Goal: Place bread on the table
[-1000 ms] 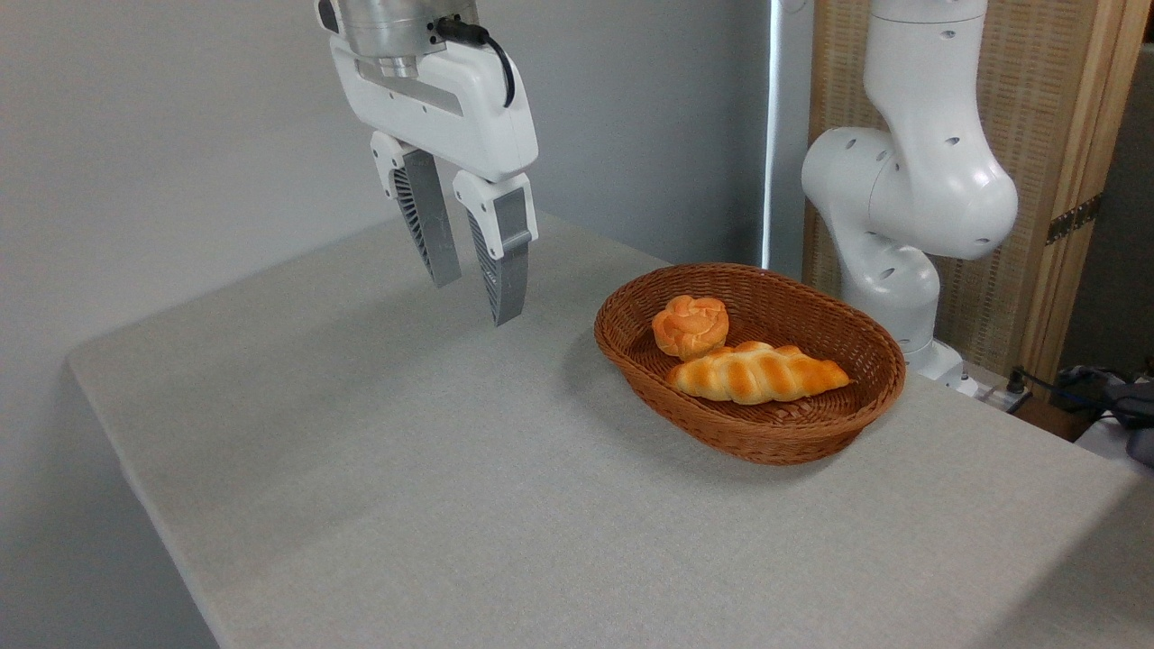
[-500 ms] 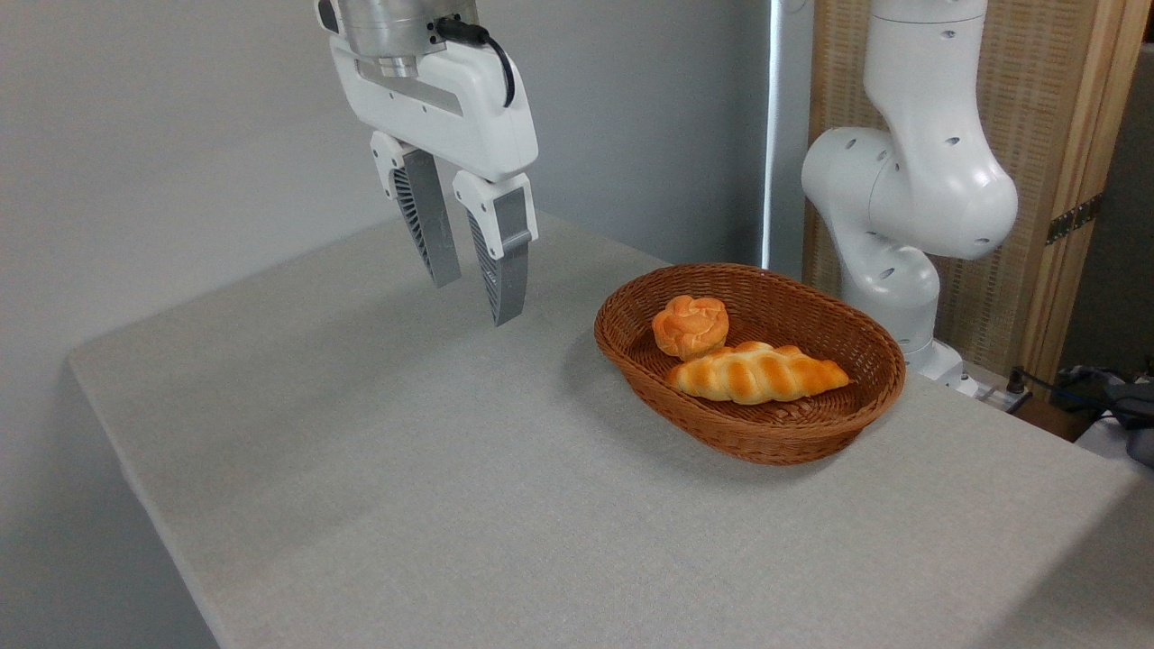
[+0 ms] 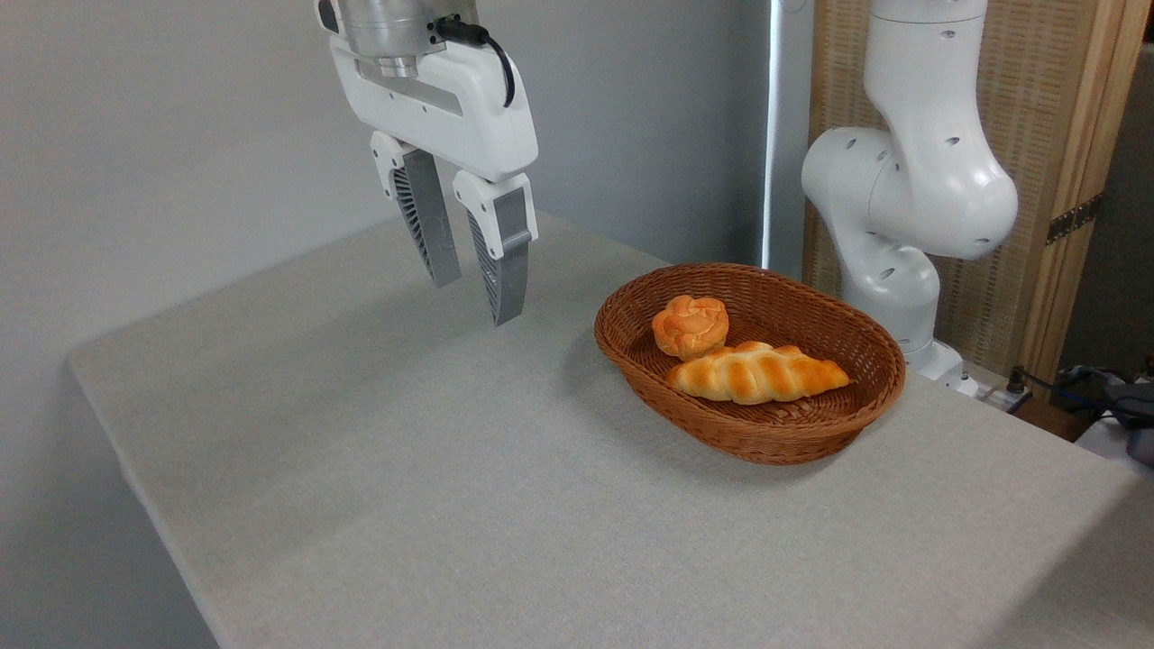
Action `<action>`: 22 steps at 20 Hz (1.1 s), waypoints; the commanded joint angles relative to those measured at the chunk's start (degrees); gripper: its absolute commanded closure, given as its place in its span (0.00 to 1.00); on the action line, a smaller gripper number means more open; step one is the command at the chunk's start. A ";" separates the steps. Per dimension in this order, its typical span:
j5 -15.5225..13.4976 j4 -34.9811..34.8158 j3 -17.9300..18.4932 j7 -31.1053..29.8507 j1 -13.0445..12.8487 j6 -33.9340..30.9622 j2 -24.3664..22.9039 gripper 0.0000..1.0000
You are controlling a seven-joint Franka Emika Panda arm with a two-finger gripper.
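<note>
Nothing has shifted since the earlier frames | white two-finger gripper hangs empty, fingers parted, above the grey cloth-covered table, likely pre-approach | small round orange-golden knotted bun lies in the brown oval wicker basket against the pale braided loaf, well right of and below the gripper.

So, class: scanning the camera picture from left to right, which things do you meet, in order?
gripper → round bun → braided loaf → robot arm base. The two breads lie in the wicker basket, which spans both, so it has no single place in the order.
</note>
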 commanded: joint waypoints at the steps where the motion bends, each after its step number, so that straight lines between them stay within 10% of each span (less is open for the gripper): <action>1: -0.14 0.93 0.13 0.98 -0.03 -1.11 0.41 0.00; 22: -0.75 -0.82 -1.54 -2.62 -0.64 -1.63 -0.21 0.00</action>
